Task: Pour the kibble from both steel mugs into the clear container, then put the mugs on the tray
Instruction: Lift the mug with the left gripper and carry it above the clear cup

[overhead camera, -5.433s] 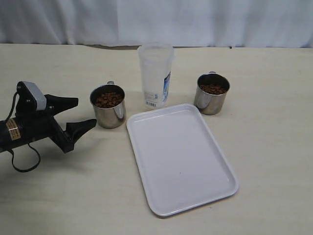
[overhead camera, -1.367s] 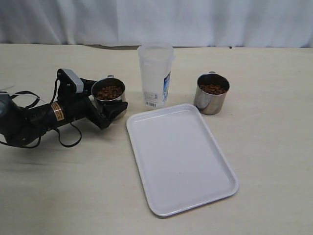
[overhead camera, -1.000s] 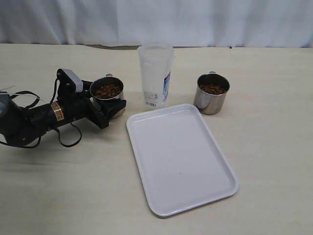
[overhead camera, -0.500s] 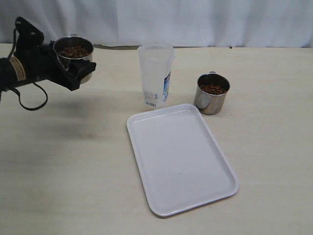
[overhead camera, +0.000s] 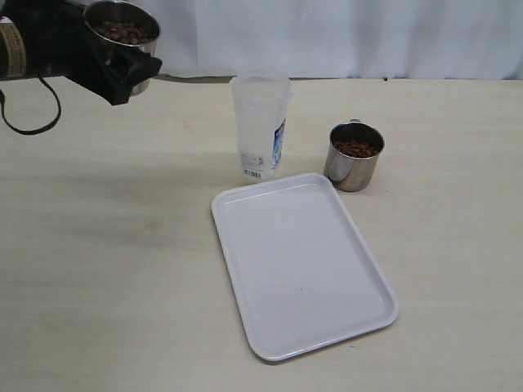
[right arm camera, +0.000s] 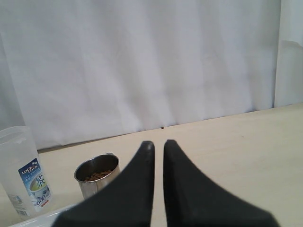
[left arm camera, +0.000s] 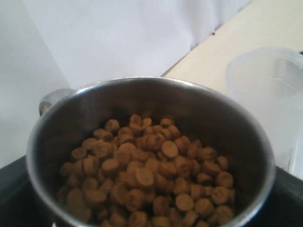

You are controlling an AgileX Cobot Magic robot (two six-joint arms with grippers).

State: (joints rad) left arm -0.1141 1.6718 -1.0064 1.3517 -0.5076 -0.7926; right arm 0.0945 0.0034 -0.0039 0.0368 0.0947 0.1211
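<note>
In the exterior view, the held mug is seen clamped in the left tool, high above the table and well left of the clear container. Its kibble is shown close up only in the left wrist view, lying below the rim. The right tool is seen only in the right wrist view, closed to a thin slit on nothing. The second mug stands beside the tray.
</note>
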